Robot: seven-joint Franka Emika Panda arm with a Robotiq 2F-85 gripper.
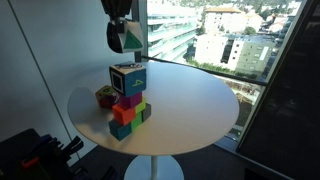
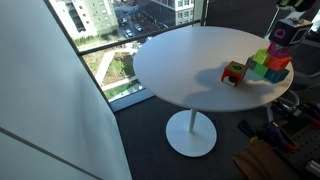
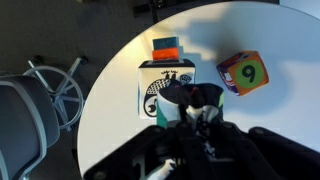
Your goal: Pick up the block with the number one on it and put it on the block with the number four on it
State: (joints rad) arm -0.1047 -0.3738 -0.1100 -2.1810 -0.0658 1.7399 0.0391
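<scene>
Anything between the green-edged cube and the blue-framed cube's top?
Nothing visible. The green-edged cube hangs in the jaws above the blue-framed cube, with only air between them. The yellow-and-red block sits lower, off to the side.

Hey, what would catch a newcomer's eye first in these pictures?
A colourful stack of blocks stands toward one side of the round white table, topped by the blue-framed white cube. Right above it the gripper holds the green-and-white cube in the air. A yellow-and-red block showing a nine sits alone beside the stack.
</scene>
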